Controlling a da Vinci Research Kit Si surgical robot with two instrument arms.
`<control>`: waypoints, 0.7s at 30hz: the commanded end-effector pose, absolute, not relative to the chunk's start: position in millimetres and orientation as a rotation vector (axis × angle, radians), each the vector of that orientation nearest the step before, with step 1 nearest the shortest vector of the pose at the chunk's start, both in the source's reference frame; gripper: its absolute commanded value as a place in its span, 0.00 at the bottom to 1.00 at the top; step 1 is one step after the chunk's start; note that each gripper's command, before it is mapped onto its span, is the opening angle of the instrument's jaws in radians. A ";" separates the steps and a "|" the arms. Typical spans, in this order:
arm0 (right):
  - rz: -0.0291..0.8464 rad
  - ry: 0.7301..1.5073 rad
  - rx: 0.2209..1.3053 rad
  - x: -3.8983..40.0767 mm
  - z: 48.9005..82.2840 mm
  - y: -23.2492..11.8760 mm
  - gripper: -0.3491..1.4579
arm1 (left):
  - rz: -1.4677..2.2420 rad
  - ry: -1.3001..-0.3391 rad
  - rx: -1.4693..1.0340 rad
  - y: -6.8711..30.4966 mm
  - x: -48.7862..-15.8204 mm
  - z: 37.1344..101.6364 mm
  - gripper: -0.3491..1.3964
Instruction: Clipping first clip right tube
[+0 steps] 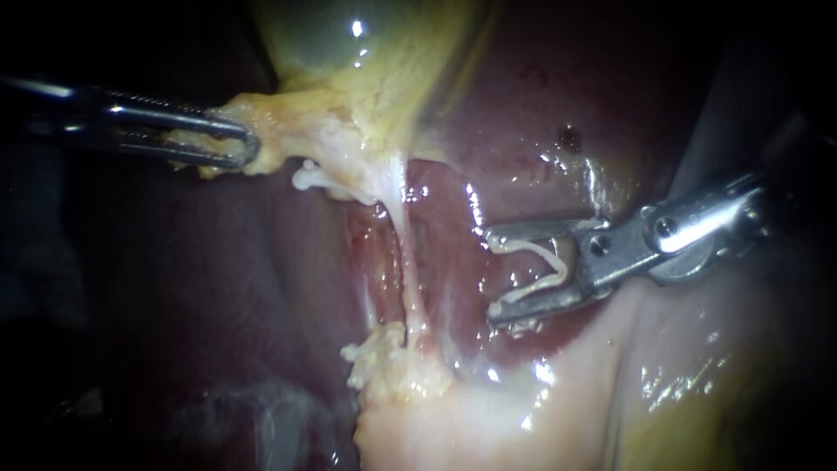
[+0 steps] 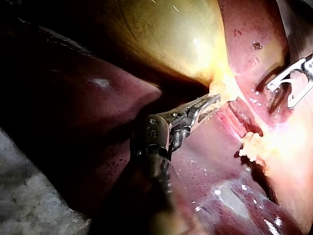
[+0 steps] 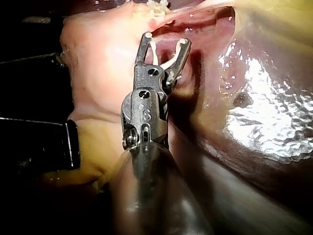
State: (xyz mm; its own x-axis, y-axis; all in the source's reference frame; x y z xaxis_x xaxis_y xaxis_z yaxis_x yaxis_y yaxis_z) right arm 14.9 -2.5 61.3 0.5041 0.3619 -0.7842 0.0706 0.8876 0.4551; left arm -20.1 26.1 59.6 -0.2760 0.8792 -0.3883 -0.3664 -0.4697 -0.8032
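Note:
A pale tube [image 1: 405,253] runs taut from the gallbladder [image 1: 366,52] neck down to a fatty clump [image 1: 384,358]. My left instrument [image 1: 248,146] comes in from the left, its jaws shut on yellow-white tissue at the gallbladder neck and holding it leftward; the left wrist view shows the same grip [image 2: 212,100]. My right instrument [image 1: 491,275] sits to the right of the tube, clear of it. Its jaws stand wide apart with a white V-shaped clip [image 1: 545,266] seated between them, touching both. The right wrist view shows the clip [image 3: 166,63] in the jaws [image 3: 166,39].
Dark red liver [image 1: 218,288] lies under and left of the tube, with a wet glistening lobe [image 1: 558,131] behind the right instrument. Pale tissue [image 1: 488,410] fills the lower middle. A dark spot [image 1: 568,137] marks the liver above the right instrument.

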 end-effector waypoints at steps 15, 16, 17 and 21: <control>0.384 0.995 0.637 18.7 66.6 -5.7 0.46 | 1.860 -0.751 -1.079 25.7 -20.4 59.7 0.00; 0.392 0.995 0.646 19.0 66.9 -5.8 0.46 | 1.860 -0.751 -1.079 25.7 -20.5 59.7 0.00; 0.401 0.997 0.653 19.3 67.3 -5.9 0.46 | 1.860 -0.751 -1.079 25.7 -20.5 59.7 0.00; 0.445 1.002 0.692 20.5 68.7 -6.2 0.46 | 1.860 -0.750 -1.079 25.6 -20.5 59.7 0.00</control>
